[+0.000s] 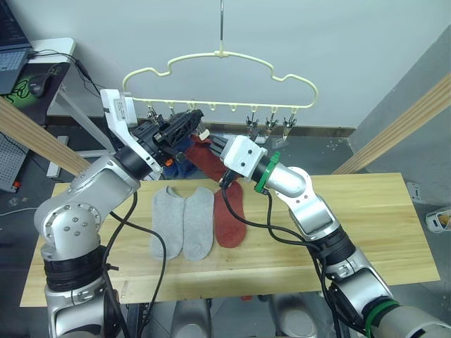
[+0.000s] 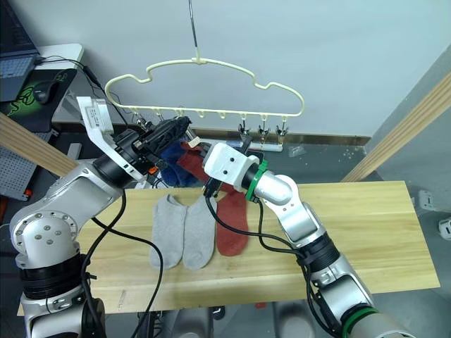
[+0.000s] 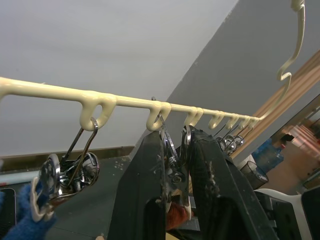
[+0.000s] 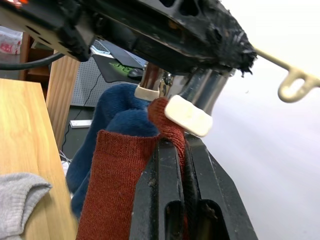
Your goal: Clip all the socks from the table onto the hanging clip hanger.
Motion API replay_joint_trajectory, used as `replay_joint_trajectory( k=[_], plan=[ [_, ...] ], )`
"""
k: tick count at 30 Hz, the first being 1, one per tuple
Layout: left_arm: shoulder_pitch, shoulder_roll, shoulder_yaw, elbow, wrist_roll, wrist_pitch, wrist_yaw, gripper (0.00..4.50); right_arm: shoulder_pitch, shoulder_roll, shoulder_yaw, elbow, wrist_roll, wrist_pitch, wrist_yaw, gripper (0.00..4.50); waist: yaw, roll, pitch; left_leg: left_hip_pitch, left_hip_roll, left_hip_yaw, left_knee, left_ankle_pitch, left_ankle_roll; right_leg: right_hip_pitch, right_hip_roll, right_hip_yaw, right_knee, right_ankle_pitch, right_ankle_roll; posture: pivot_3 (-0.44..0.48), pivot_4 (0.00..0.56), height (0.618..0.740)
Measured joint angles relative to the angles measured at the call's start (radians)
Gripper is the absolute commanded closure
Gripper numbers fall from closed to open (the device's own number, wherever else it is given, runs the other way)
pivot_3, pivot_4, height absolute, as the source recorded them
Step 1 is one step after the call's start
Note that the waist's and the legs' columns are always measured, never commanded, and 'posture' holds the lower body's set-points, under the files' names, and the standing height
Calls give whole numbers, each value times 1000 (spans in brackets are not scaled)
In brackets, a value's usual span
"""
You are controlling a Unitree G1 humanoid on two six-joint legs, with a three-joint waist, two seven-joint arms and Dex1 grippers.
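Note:
The pale-yellow clip hanger (image 1: 218, 56) hangs above the far edge of the table (image 1: 380, 225). My left gripper (image 1: 189, 129) is shut on one of its metal clips (image 3: 172, 165), squeezing it. Just beside it, my right gripper (image 4: 182, 145) is shut on a rust red sock (image 1: 204, 158), holding the sock's top edge between that clip's white pads (image 4: 187, 116). Blue socks (image 4: 117, 115) hang from the clips further left, behind the left gripper. Two light grey socks (image 1: 183, 222) and another rust red sock (image 1: 231, 218) lie flat side by side on the table.
Three bare clips (image 1: 271, 127) hang at the right end of the hanger bar. Thick wooden beams slant at the left (image 1: 35, 137) and right (image 1: 409, 120). A small desk with a laptop (image 1: 28, 63) stands at the far left.

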Motion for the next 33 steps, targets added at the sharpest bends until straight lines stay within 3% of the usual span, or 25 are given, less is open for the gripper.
replay_joint_trajectory(
  k=[15,17,26,27,30,33],
  plan=[
    [7,14,1,0,3,-9,-8,4139,1,52,-24,-3,88,91,-10,4500,0,-1,0,0,0,0,0,0,0,0,0,0,0,0,0,-135,332,740],
    [10,14,2,0,3,-16,-14,3430,1,53,-25,-7,98,97,-10,4500,0,-1,0,0,0,0,0,0,0,0,0,0,0,0,0,-133,332,740],
    [36,18,-11,-4,3,-5,-38,1035,0,55,-47,-16,105,113,-10,4500,0,-1,-1,0,0,0,0,0,0,0,0,0,1,0,0,-130,333,740],
    [38,19,-12,-5,3,-4,-41,1035,0,55,-44,-16,105,117,-9,4500,0,-1,-1,0,0,0,0,0,0,0,0,0,1,0,0,-129,333,740],
    [50,24,-21,-9,6,-4,-45,1005,0,52,-34,-16,105,134,5,3812,0,-1,-1,0,0,0,0,0,0,0,0,0,1,0,0,-128,333,740],
    [54,28,-28,-11,15,-5,-49,1005,0,47,-27,-16,103,152,17,2793,0,-1,-1,0,0,0,0,0,0,0,0,0,1,0,0,-129,333,740]
  ],
)
